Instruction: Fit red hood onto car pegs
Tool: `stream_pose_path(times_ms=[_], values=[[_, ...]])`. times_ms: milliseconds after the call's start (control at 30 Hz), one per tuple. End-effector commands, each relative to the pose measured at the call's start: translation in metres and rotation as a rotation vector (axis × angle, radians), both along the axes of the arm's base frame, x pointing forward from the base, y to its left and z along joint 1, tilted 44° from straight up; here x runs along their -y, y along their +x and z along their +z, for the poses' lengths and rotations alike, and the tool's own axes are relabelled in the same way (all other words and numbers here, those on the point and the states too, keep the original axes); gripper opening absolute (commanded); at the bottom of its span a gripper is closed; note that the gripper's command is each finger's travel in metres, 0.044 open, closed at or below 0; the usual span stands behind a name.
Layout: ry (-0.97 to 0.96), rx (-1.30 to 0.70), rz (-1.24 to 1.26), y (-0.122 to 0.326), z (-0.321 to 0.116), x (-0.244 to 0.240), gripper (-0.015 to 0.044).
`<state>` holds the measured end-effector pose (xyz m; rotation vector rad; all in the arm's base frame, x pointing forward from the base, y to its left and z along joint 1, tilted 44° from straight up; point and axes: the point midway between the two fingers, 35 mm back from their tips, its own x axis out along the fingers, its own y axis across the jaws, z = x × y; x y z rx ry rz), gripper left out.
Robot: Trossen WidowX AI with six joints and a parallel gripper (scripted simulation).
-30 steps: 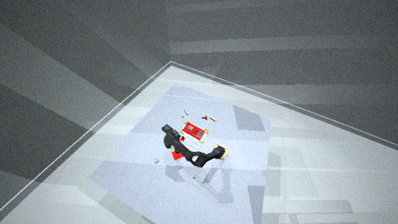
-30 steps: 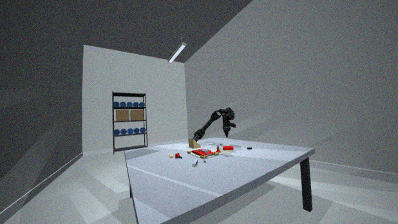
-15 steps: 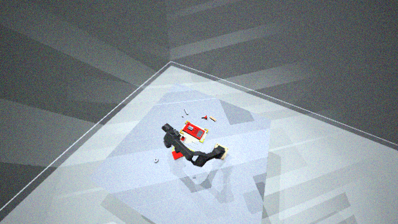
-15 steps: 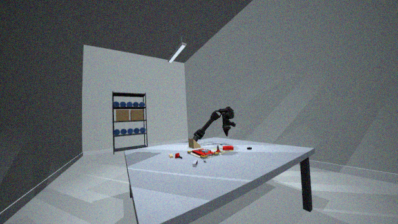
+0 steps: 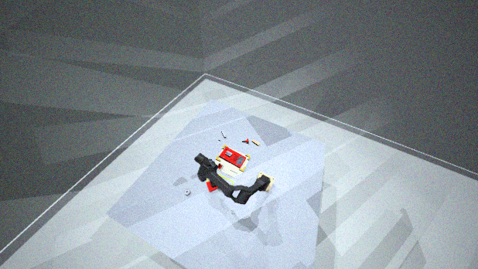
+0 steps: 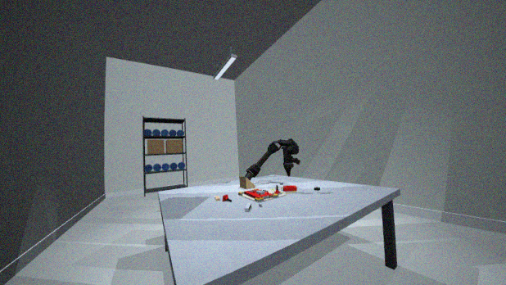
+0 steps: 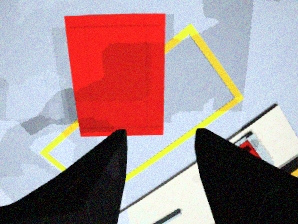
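The red hood (image 5: 212, 187) (image 6: 290, 188) (image 7: 117, 75) lies roof up on the table, partly covered by the arm in the top view. My gripper (image 6: 289, 174) (image 7: 161, 138) is partly open and empty, above the table; in the wrist view the left fingertip overlaps the hood's near edge and the right one is beyond its right side. The red chassis (image 5: 234, 158) (image 6: 255, 194) sits in the cream jig (image 5: 230, 168) (image 7: 281, 121) with yellow corners. Grey parts show on its deck, but the engine block and pegs are too small to make out.
A yellow outline (image 7: 216, 64) is on the table, partly under the hood. A small red part (image 5: 220, 167) (image 6: 277, 190) stands on the jig's near side. Beyond the jig lie a red-and-black piece (image 5: 247, 141) (image 6: 225, 198) and a beige piece (image 5: 255, 143) (image 6: 217, 198). A small round part (image 5: 187, 192) (image 6: 317, 188) lies apart.
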<state>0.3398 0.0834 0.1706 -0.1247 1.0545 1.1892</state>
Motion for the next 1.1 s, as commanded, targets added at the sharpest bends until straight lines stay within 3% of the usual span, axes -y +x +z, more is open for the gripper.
stream_pose_path(times_ms=[0,267,1067], values=[[0.003,0.001,0.006,-0.014,-0.003,-0.022,0.0236],[0.005,0.001,0.009,-0.02,-0.007,-0.031,0.044],[0.004,0.001,0.009,-0.019,-0.018,-0.042,0.044]])
